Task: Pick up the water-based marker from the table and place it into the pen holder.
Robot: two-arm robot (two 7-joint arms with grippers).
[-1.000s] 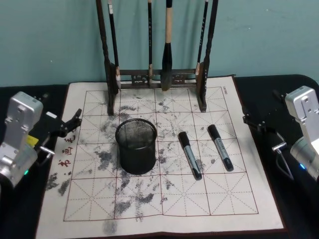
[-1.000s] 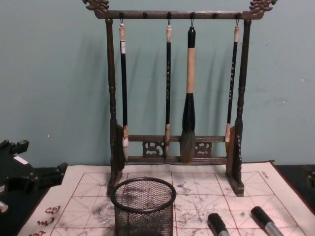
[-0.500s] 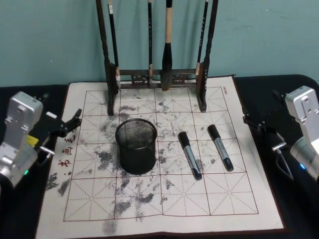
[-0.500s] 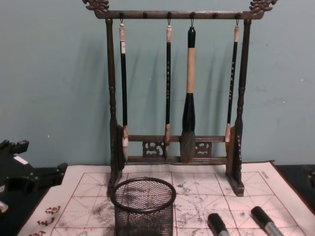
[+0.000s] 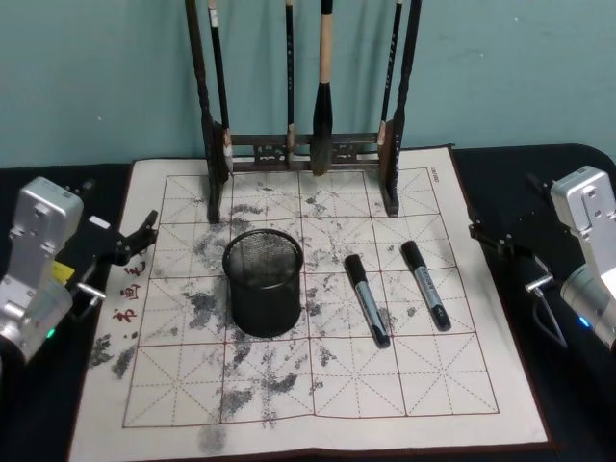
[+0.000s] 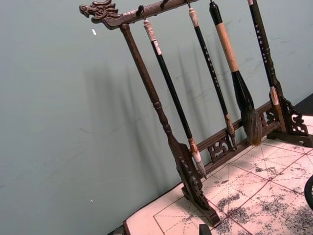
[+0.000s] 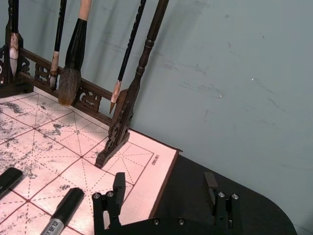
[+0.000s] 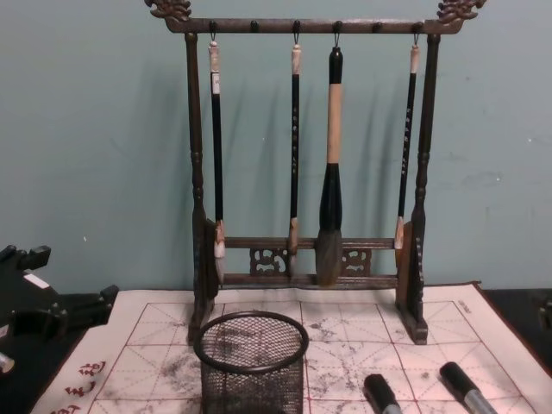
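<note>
Nothing moved. We list: ink-stained gridded mat (image 5: 433, 385), black table (image 5: 539, 166), teal wall (image 5: 96, 77); wooden brush rack (image 5: 304, 146) top; black mesh pen holder (image 5: 263, 284) centre; two black markers (image 5: 367, 299) (image 5: 425, 285); left gripper (image 5: 142, 241), right gripper (image 7: 164, 181), both agape.

Showed a black table (image 5: 500, 164) overlaid by a pale, ink-smudged mat (image 5: 318, 385) ruled in red grid squares, lying flat, dark tabletop visible along both sides.

Two markers (image 5: 367, 298) (image 5: 425, 285) toward the right pincer (image 7: 164, 182), one mesh cup (image 5: 263, 281) nearer the left pincer (image 5: 142, 236), four brushes (image 8: 216, 147) (image 8: 295, 147) (image 8: 331, 172) (image 8: 407, 147) on one rack (image 8: 197, 172), one mat (image 5: 433, 385).
</note>
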